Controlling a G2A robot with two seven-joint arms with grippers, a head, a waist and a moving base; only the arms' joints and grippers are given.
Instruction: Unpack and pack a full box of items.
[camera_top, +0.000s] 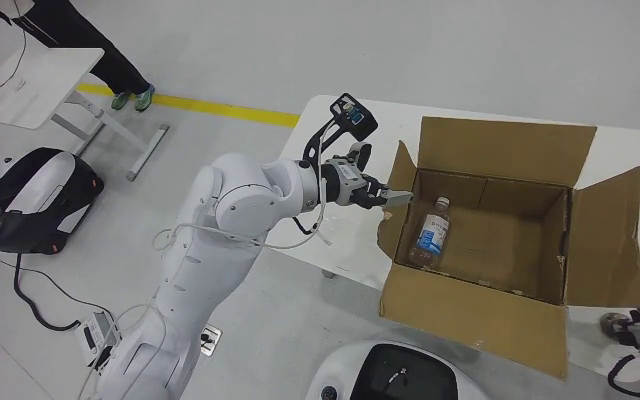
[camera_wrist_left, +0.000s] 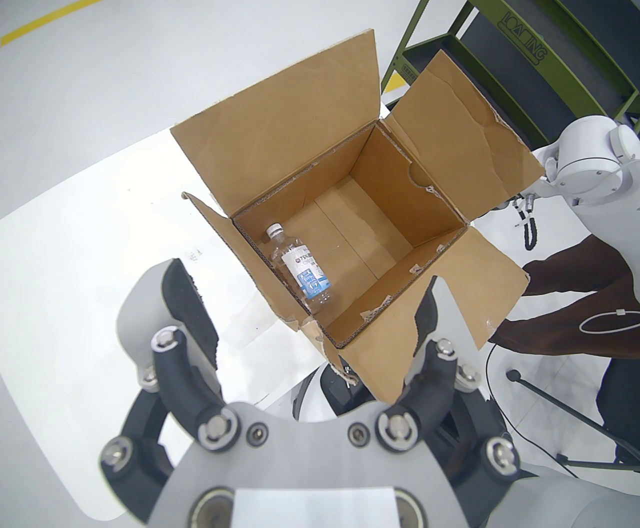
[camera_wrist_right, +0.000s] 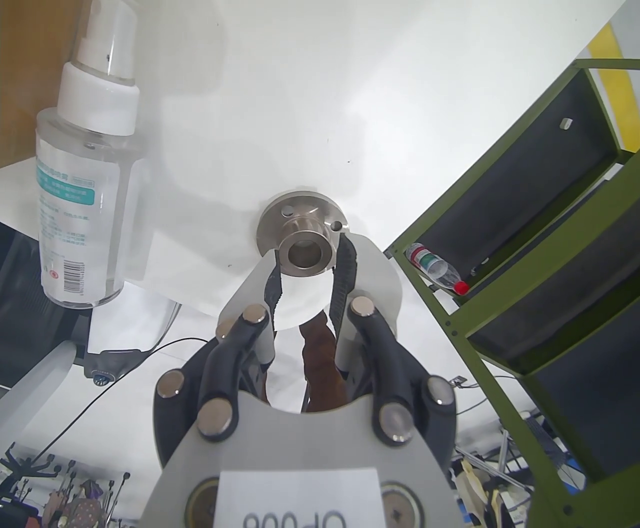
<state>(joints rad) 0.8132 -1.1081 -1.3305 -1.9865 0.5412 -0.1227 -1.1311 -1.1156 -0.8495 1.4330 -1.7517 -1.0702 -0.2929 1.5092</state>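
Bottle (camera_top: 432, 232) lies in box (camera_top: 505, 150), cap (camera_top: 441, 203) away — left gripper (camera_wrist_left: 305, 280) released, right gripper (camera_wrist_right: 310, 252) part open around hub (camera_wrist_right: 300, 235).

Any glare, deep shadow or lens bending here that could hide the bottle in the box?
Top view: light even, the box interior mildly shaded, the bottle plain. Left wrist view: wide lens curves the table edge; no glare past the open left gripper. Right wrist view: highlights on the metal fitting at the right gripper; spray bottle stretched.
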